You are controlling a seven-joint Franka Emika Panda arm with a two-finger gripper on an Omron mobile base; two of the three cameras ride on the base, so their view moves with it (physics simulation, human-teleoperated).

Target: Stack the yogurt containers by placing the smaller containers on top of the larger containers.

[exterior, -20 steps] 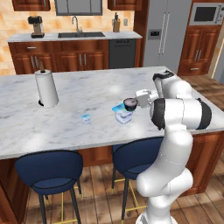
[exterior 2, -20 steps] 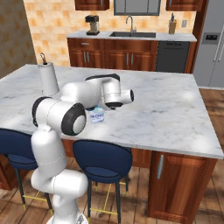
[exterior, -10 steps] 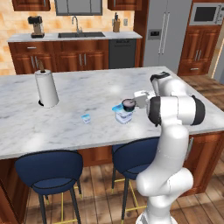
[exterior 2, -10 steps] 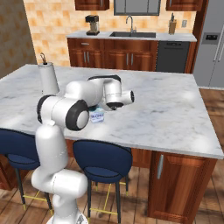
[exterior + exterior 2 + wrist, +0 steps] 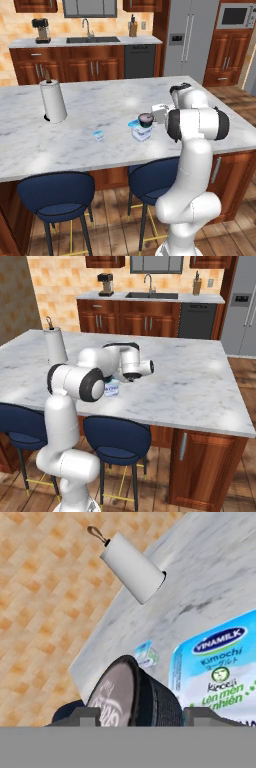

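Note:
My gripper (image 5: pixel 151 117) is shut on the dark round cup (image 5: pixel 146 118), which is roughly upright with its pale top facing up. It hangs just above the squarish white tub with the light-blue lid (image 5: pixel 140 131), at the tub's right edge. In the hand view the dark cup (image 5: pixel 135 696) sits between the fingertips (image 5: pixel 82 716), with the tub's printed lid (image 5: pixel 220 667) right beside it. The tiny white cup with a blue top (image 5: pixel 99 135) stands on the marble to the tub's left, and the hand view shows this tiny cup (image 5: pixel 146 654) too.
A tall white paper towel roll (image 5: pixel 53 102) stands at the island's far left. The marble island (image 5: pixel 100 105) ends close in front of the tub, with two blue stools (image 5: pixel 55 195) below. From the right, my own arm covers part of the tub (image 5: pixel 112 389).
The arm's elbow and upper links have swung slightly upright. The dark cup has stayed held at almost the same spot over the tub.

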